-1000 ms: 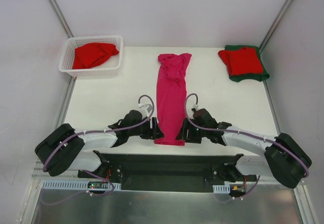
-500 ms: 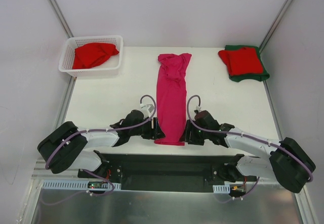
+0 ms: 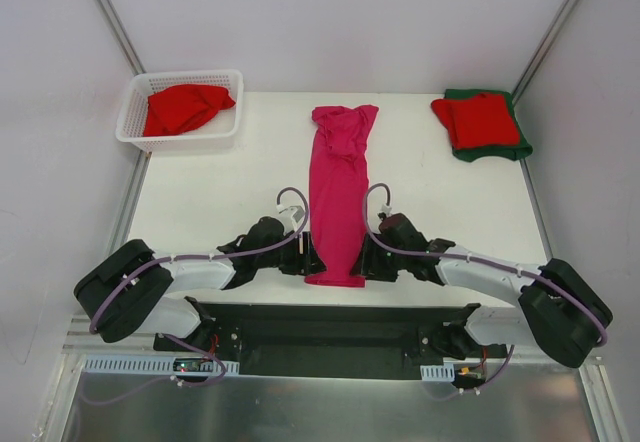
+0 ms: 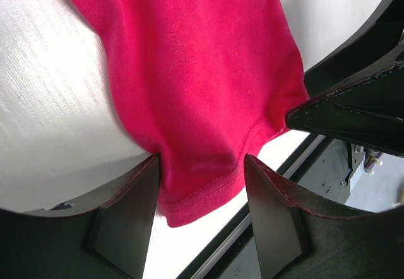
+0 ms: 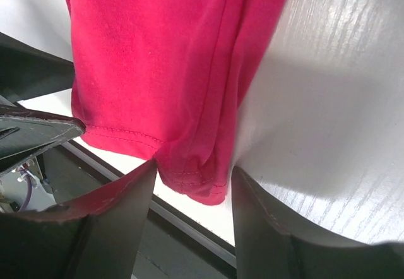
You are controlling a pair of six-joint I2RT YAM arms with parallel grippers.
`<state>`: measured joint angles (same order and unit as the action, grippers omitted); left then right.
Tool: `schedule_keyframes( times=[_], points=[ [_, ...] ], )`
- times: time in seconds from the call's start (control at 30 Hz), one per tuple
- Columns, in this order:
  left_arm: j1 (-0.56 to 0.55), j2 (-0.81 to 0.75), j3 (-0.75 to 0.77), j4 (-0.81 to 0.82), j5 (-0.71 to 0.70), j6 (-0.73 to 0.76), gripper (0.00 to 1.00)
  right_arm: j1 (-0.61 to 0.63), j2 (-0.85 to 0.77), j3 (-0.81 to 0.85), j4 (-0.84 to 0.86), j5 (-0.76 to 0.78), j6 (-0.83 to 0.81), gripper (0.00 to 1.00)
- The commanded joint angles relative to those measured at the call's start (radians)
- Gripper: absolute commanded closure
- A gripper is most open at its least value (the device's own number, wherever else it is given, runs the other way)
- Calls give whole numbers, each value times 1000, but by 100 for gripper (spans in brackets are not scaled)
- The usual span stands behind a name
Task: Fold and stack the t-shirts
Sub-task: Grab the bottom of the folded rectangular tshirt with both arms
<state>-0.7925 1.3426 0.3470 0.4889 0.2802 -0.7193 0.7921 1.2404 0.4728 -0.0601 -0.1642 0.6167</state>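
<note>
A magenta-pink t-shirt (image 3: 338, 192) lies folded into a long narrow strip down the middle of the white table (image 3: 220, 192), its hem at the near edge. My left gripper (image 3: 312, 260) is at the hem's left corner and my right gripper (image 3: 360, 262) at its right corner. In the left wrist view the open jaws (image 4: 202, 184) straddle the bunched hem corner (image 4: 189, 71). In the right wrist view the open jaws (image 5: 194, 178) straddle the other hem corner (image 5: 158, 58). A folded red t-shirt (image 3: 477, 119) lies on a folded dark green one (image 3: 495, 150) at the back right.
A white lattice basket (image 3: 135, 132) at the back left holds a crumpled red t-shirt (image 3: 183, 107). The table's near edge and a dark rail (image 3: 330, 327) run just below the hem. Walls enclose the table on three sides.
My right gripper drew back slightly from the shirt's hem, then moved in again to its right corner. The left gripper has barely moved. The shirt lies as before.
</note>
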Motion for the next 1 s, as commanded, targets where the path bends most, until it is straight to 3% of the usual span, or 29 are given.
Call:
schedule_keyframes(
  times=[0.0,0.17,0.33,0.5,0.63,0.83,0.93,0.97],
  points=[
    [-8,27,-13,-73,-10,3,45,6,45,-5,-41,37,-9,47],
    [-8,30,-19,-69,-9,3,46,6,60,1,-38,37,-9,49],
    [-8,41,-25,-56,-4,0,49,6,70,1,-37,34,-9,62],
    [-8,69,-19,-49,2,-5,78,6,65,-7,-41,28,-9,64],
    [-8,101,-17,-18,16,-12,81,4,57,-10,-52,32,-12,65],
    [-10,121,-13,2,28,-17,95,6,51,-7,-63,38,-17,68],
    [-10,113,-17,-1,27,-14,100,6,53,-3,-66,38,-20,73],
    [-10,110,-17,-3,28,-14,100,6,54,1,-67,37,-20,81]
  ],
)
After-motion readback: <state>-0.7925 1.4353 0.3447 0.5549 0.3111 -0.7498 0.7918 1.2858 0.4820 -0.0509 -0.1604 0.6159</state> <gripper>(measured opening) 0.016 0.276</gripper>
